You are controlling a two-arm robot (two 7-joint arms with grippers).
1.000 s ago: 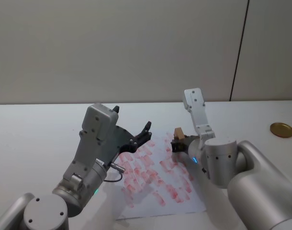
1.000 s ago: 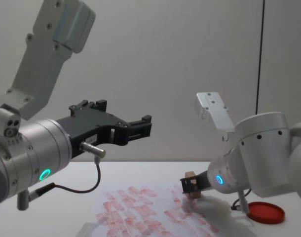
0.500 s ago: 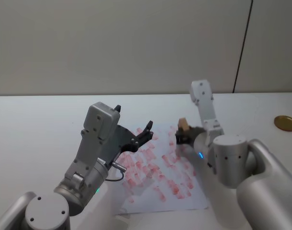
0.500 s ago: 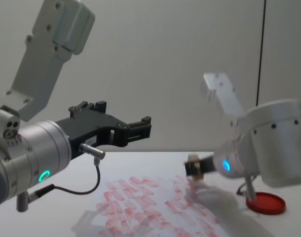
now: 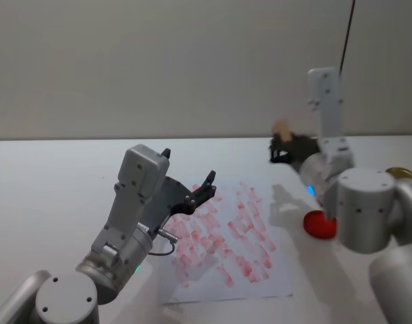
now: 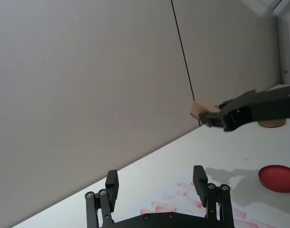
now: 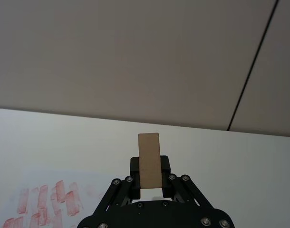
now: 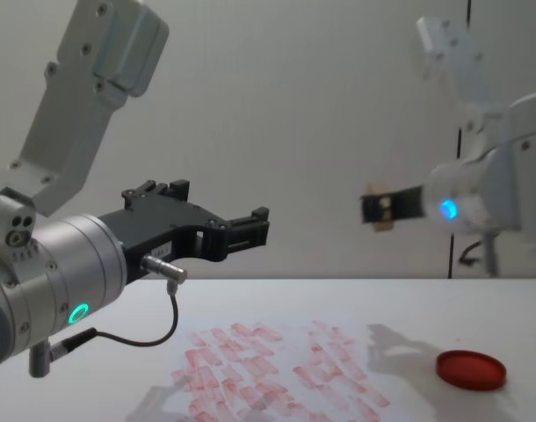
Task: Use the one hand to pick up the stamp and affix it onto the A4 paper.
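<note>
My right gripper point(image 5: 280, 142), on the arm with the blue ring, is shut on the stamp point(image 5: 281, 127), a small tan wooden block. It holds the stamp high in the air, past the far right corner of the A4 paper point(image 5: 223, 243). The right wrist view shows the stamp point(image 7: 149, 160) upright between the jaws. In the chest view the stamp point(image 8: 382, 209) hangs well above the table. The paper point(image 8: 268, 369) is covered with red-pink prints. My left gripper point(image 5: 186, 167) hovers open over the paper's left part, holding nothing.
A round red ink pad point(image 5: 319, 224) lies on the table just right of the paper, below my right arm. A flat gold disc point(image 5: 402, 174) sits at the far right. A grey wall stands behind the white table point(image 5: 50, 182).
My right gripper has lifted the stamp off the paper and carried it up and to the right. The red ink pad now shows in the head view. The left arm has not moved.
</note>
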